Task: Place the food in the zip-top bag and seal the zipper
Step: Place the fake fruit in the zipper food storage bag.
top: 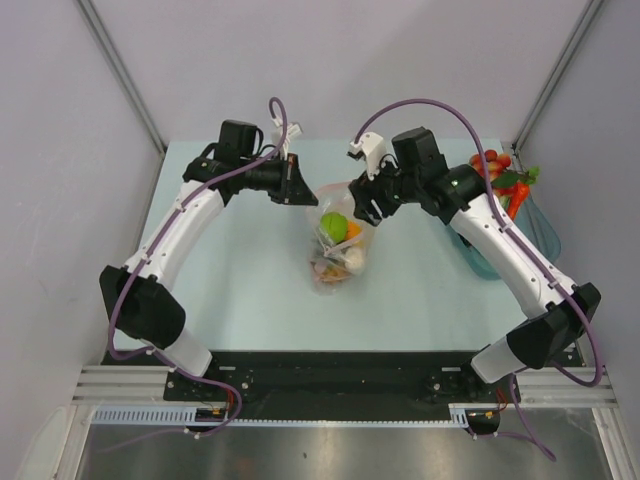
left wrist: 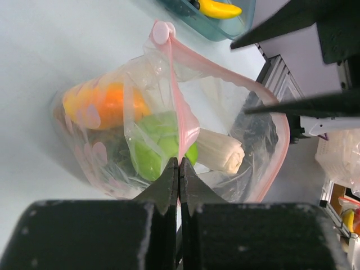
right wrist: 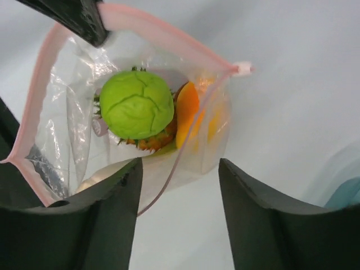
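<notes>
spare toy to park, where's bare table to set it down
Free: the table between the left arm and the bag, and the strip between the bag and the arm bases. Crowded: the bag's mouth, and the right edge with the bowl by the right arm.

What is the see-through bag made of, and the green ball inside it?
The bag looks like thin clear plastic: glossy, crinkled, you see straight through it. Its pink strip seems thicker, matte plastic. The green ball looks like smooth toy plastic or rubber, with moulded grooves and a dull sheen; which one, I cannot tell.
</notes>
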Robot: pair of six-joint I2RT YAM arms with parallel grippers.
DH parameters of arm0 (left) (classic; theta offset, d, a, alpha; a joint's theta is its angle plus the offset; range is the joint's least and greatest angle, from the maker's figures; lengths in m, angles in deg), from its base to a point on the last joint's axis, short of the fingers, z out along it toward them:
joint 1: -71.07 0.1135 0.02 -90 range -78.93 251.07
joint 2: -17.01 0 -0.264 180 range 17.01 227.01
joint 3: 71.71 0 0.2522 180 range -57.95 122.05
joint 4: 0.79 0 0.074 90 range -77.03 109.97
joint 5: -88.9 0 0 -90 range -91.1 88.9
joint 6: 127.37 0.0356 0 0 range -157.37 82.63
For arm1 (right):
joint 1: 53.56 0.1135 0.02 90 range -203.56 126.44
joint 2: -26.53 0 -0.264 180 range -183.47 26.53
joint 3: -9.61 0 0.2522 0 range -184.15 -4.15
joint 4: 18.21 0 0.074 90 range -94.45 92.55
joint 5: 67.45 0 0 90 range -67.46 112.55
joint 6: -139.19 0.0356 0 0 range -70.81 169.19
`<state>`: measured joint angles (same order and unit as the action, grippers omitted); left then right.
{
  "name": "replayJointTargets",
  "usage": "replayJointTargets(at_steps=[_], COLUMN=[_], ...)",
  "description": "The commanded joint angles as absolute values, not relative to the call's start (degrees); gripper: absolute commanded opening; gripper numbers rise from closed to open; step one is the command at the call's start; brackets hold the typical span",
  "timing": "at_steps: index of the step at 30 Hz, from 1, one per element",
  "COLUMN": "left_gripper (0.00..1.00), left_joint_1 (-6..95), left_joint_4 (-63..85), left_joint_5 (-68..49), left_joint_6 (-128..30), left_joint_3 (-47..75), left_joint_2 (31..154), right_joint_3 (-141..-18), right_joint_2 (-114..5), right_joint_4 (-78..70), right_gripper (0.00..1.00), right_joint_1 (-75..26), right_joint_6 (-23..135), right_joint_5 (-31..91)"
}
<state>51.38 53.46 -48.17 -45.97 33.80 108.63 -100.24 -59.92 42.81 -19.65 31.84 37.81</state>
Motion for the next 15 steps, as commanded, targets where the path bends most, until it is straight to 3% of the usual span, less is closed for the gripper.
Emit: replayJointTargets(at_steps=[1,4,5,8,10,15], left_gripper=[0.0,0.0,0.0,0.0,0.0,0.0], left_joint_1=[50.8,49.9,49.5,48.4,47.1,44.7], left_joint_4=[54.6,55.7,56.0,58.2,60.9,62.5], left_joint_5=[-48.3,-48.8,-49.3,-52.2,-54.1,-58.7], left_joint_6=[-42.3,-40.8,-40.4,-39.0,-38.2,-39.3], left_joint_3=[37.5,38.0,38.4,41.7,45.6,48.4], left_joint_2=[107.3,107.5,107.6,109.3,110.6,114.4], right_joint_3=[-98.5,-98.5,-98.5,-97.4,-95.2,-92.7], right_joint_2=[-59.2,-60.7,-60.9,-59.8,-56.6,-57.7], right_joint_4=[45.5,45.6,44.8,34.9,24.2,21.1], right_gripper=[0.52,0.29,0.0,0.0,0.0,0.0], right_joint_1=[-23.6,-29.1,-30.3,-32.0,-30.1,-21.9], right_joint_6=[37.9,42.9,45.6,60.8,69.2,69.4], right_joint_5=[42.1,56.6,65.3,71.2,68.8,59.1])
